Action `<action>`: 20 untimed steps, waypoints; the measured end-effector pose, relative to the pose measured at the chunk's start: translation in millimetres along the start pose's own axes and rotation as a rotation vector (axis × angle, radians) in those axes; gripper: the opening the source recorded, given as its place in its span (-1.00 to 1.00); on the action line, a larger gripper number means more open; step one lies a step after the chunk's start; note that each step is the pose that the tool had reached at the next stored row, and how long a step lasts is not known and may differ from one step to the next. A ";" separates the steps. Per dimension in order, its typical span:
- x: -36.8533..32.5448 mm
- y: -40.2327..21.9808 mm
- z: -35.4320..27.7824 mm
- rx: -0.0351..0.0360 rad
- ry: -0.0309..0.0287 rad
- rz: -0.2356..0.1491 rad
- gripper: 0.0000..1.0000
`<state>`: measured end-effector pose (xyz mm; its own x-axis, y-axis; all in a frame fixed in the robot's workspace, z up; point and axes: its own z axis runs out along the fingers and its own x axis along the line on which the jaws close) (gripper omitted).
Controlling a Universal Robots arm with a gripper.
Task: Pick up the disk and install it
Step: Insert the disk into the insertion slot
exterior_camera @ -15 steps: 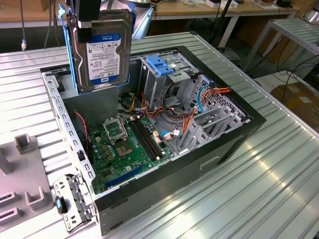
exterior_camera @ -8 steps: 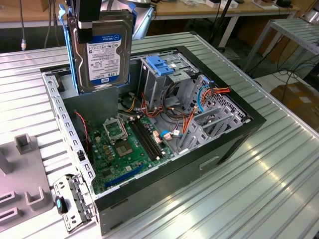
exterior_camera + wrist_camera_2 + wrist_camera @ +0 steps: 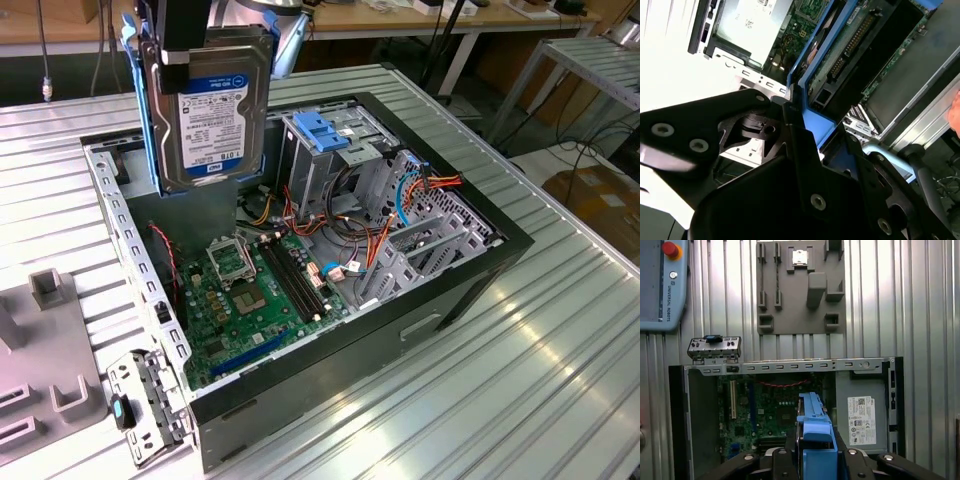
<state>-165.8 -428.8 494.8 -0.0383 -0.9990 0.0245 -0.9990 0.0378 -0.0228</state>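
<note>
The gripper (image 3: 183,50) is clamped tight on the top end of the disk (image 3: 215,110), which hangs in the air over the open computer case (image 3: 470,275), above the green motherboard (image 3: 250,295) and near the metal drive cage (image 3: 310,165). I think the picking up is done and the putting in is not; that part needs the blue side rails lined up with the drive cage. The disk stands upright, its long side running up and down, label facing the exterior view's camera

We stood in a robotics lab: the open black metal computer case (image 3: 300,415) sat on a ribbed aluminium table (image 3: 520,400), a grey plastic fixture plate (image 3: 790,295) lay beside it, and long wooden workbenches (image 3: 420,20) stood behind it.
</note>
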 end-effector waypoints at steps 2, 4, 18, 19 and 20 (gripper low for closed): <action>1.8 0.0 0.1 0.0000 -0.0001 0.000 -0.25; 3.4 -0.1 0.1 0.0000 0.0000 0.000 -0.25; 13.9 -11.6 0.7 -0.0001 0.0001 0.000 -0.25; 14.9 -11.7 0.7 0.0000 0.0000 0.000 -0.25; 15.4 -11.8 0.8 0.0000 0.0000 0.000 -0.25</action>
<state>-154.6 -444.6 494.6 -0.0383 -0.9990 0.0245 -0.9990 0.0377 -0.0228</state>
